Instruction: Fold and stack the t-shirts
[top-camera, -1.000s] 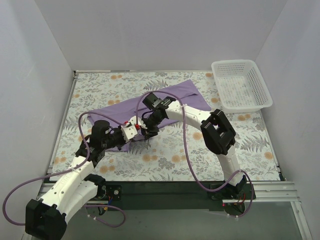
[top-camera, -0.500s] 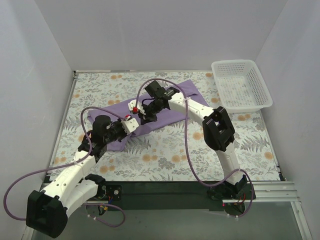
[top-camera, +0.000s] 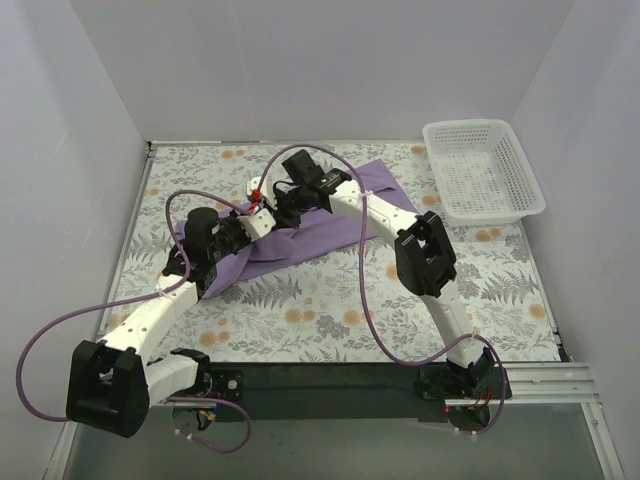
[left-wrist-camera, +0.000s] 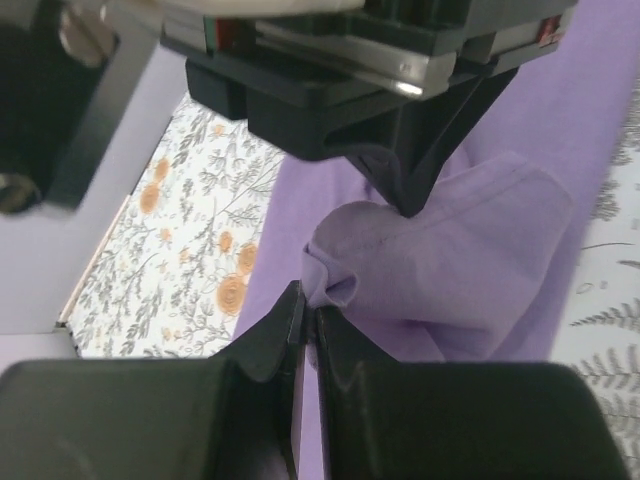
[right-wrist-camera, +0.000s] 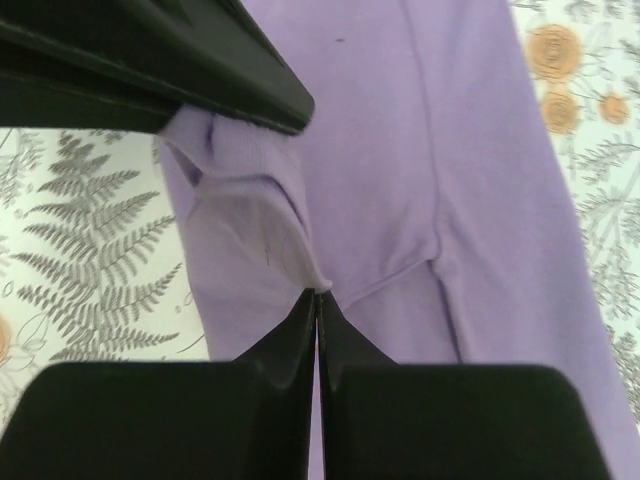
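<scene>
1. Table (top-camera: 330, 320), covered with a floral-print cloth: the surface on which everything rests.
2. T-shirt (top-camera: 305, 240), plain lavender: laid as a long band slanting across the far middle of the table, low at the left and higher at the right, partly hidden under both arms. It is judged light, limp and not fragile. It is expected to sag between held points, bunch where it is pinched, and drag on the cloth rather than slide. Hems and corners are judged the best places to take hold.
3. Basket (top-camera: 470, 125), white lattice: set at the far right corner, well apart from the t-shirt.
4. Right gripper (right-wrist-camera: 316, 300): the fingers are pressed fully together, with a thin edge of the t-shirt nipped at their tips.
5. Left gripper (left-wrist-camera: 303, 305): the fingers are likewise closed tight, and a puckered fold of the t-shirt is caught between them. It faces the right gripper, tips near each other.
6. Raised fold (left-wrist-camera: 440, 250): a small bunched flap lifted between the two pinches. Because the holds are so close, little cloth is judged to be under control.
</scene>
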